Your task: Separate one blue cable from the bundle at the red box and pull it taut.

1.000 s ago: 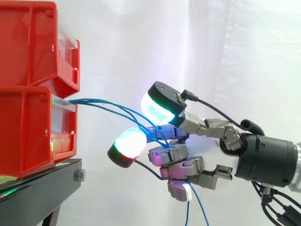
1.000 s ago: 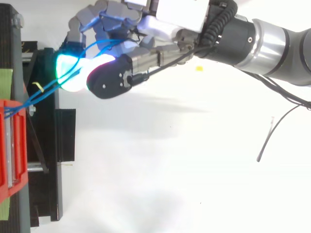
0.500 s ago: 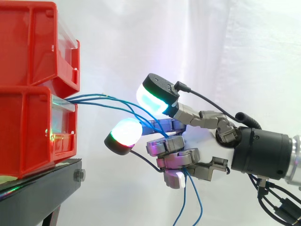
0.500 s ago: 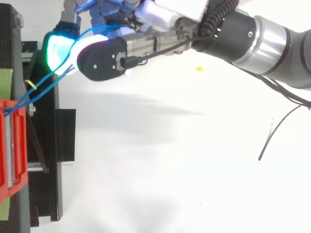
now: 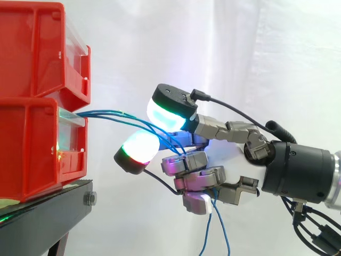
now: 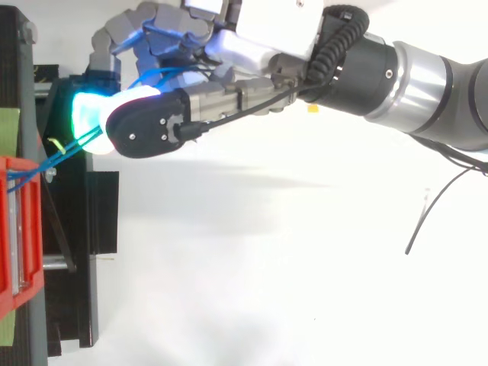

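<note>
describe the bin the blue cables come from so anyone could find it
On the black stand at the left sits a red stack of two. Take the lower bin: unlike the upper bin, blue cables leave its front.

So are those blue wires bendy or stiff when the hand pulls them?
Probably bendy: the blue cables run in loose curves between the red bin and the hand, and their loose ends dangle below it. They look thin, so likely very light. Pulled harder, they might slip through the curled fingers.
</note>
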